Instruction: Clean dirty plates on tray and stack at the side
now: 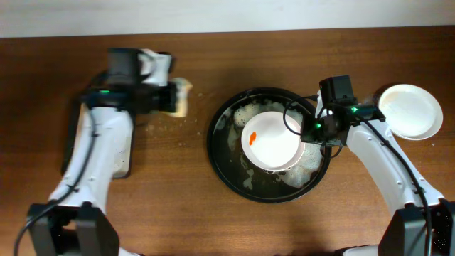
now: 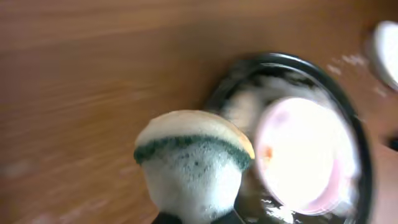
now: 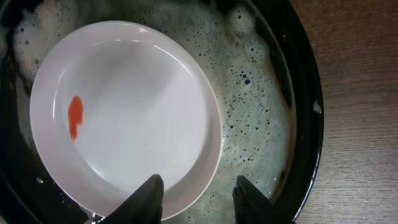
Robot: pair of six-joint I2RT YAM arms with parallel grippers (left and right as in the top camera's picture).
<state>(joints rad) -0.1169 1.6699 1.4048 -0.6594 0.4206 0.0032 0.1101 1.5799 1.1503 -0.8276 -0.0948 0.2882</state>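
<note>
Before me, a sponge [image 2: 193, 168] thick with foam, yellow, green-banded, over the brown wooden table [image 1: 213, 220] — a dark rectangular tray [image 1: 126, 160] lies at my left.

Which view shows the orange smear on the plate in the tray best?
The right wrist view: the orange smear is close and sharp on the plate. Overhead shows it small; the left wrist view only as a blur.

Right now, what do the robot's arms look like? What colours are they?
The left arm and the right arm both have smooth, rounded white shells with black joints and black bases. Thin black cables loop along each one. Small green lights glow near the wrists. The right fingers are black and taper to rounded tips.
</note>
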